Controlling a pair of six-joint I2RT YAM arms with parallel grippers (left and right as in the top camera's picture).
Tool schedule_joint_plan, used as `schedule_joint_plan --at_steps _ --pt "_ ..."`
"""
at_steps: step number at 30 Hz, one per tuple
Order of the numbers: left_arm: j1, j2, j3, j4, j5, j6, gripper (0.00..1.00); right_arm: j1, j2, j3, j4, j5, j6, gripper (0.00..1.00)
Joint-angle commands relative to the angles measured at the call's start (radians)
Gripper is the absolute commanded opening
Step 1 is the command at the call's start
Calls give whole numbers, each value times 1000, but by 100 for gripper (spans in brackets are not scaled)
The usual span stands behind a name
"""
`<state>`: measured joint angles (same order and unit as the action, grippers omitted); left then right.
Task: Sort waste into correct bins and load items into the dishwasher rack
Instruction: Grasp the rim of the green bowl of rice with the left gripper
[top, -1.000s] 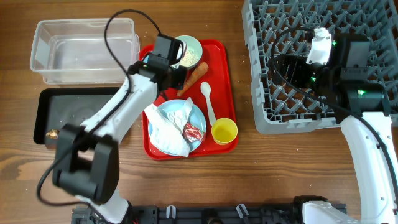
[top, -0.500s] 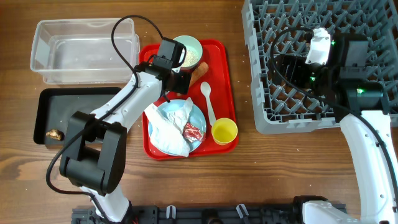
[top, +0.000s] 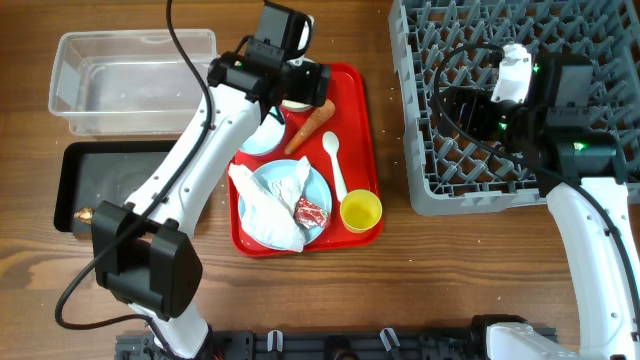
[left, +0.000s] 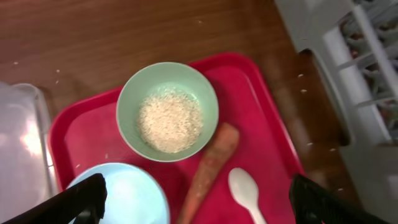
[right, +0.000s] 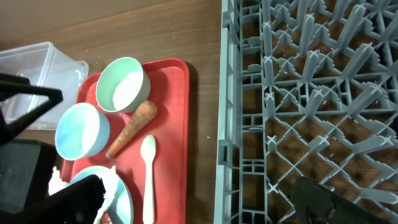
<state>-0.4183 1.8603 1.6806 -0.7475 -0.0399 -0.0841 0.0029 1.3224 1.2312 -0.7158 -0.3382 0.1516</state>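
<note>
left jaws wide, empty (over red tray (left: 258, 93)) | right jaws wide, empty

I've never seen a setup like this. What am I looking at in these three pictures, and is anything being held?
This is a two-armed robot at a wooden table. The overhead picture looks straight down. The other two come from small cameras on each arm's wrist, so the dark shapes in their bottom corners are that arm's own fingers. The left fingers stand wide apart above a bowl of rice on the red tray. The right fingers are open over the grey rack. Neither holds anything. The tray also carries an empty blue bowl, a carrot, a white spoon, a yellow cup and a plate with a crumpled napkin and red wrapper. Beside it sit a clear tub and a black tray.
</note>
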Motion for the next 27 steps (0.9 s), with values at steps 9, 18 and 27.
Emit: schedule_joint_plan --at_steps 9,18,27 --pt "-3 -14 194 55 82 -111 87 -4 10 21 8 9 -18 100" --pt "-7 113 196 137 102 -80 86 -4 10 21 -45 6 -10 100" --pt "-13 339 195 182 23 -50 84 -4 10 21 -48 6 -14 100"
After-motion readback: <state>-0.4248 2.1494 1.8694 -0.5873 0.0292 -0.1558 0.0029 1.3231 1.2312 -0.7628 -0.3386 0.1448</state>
